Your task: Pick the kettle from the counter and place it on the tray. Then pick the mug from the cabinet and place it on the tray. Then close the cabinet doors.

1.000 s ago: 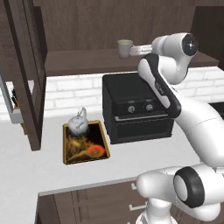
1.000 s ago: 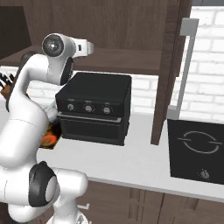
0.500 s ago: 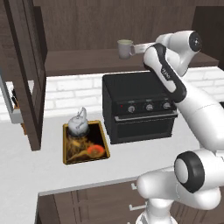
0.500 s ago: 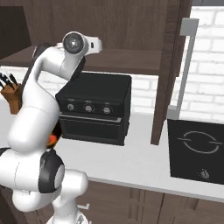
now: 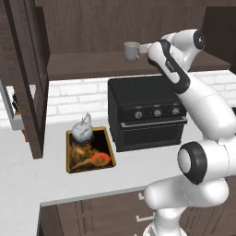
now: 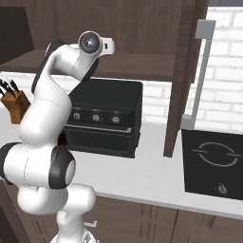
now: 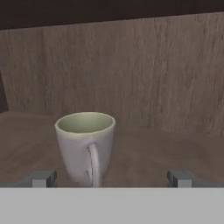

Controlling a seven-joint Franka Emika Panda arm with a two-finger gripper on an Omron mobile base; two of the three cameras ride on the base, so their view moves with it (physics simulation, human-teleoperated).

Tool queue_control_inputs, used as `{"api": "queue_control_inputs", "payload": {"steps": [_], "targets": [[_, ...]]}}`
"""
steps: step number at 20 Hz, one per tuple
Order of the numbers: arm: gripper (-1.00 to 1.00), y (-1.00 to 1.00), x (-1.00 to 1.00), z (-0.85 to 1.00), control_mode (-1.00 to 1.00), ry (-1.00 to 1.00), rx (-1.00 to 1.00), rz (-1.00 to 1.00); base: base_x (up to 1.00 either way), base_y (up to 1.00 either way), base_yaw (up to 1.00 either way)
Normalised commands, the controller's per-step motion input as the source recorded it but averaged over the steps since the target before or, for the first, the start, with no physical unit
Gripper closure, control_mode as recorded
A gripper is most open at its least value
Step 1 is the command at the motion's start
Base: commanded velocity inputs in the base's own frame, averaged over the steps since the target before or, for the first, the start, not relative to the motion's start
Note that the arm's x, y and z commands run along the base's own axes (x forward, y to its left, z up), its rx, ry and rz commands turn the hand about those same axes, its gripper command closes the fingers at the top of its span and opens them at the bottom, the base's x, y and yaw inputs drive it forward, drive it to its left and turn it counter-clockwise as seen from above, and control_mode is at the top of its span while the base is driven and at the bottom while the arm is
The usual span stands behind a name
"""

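On the cabinet (image 5: 83, 69) shelf, left base view, the mug (image 5: 131, 51) stands just beside the hand, while the kettle (image 5: 83, 131) sits on the tray (image 5: 70, 159) on the tabletop (image 5: 27, 179). Right base view: brick wall behind. Hand view: gripper (image 7: 111, 178) fingers wide apart, mug left of centre; next, shift across and close.

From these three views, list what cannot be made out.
- Tray: in the right base view, hidden behind the arm.
- Mug: in the right base view, hidden behind the arm's wrist; its base is hidden by the hand's own body in the hand view.
- Hand: only the two open fingertips and part of its body show in the hand view.
- Cabinet doors: tops cut off by the upper edge in both base views.
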Motion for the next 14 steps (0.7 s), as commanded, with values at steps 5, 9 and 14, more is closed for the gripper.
{"api": "queue_control_inputs", "payload": {"steps": [5, 9, 14], "targets": [[-1.00, 0.21, 0.31, -0.03, -1.00, 0.03, 0.00, 0.00, 0.00, 0.00, 0.00], [-1.00, 0.31, 0.05, -0.14, -1.00, 0.03, 0.00, 0.02, 0.00, 0.00, 0.00], [-1.00, 0.09, 0.10, -0.13, -1.00, 0.04, 0.00, 0.06, 0.00, 0.00, 0.00]]}}
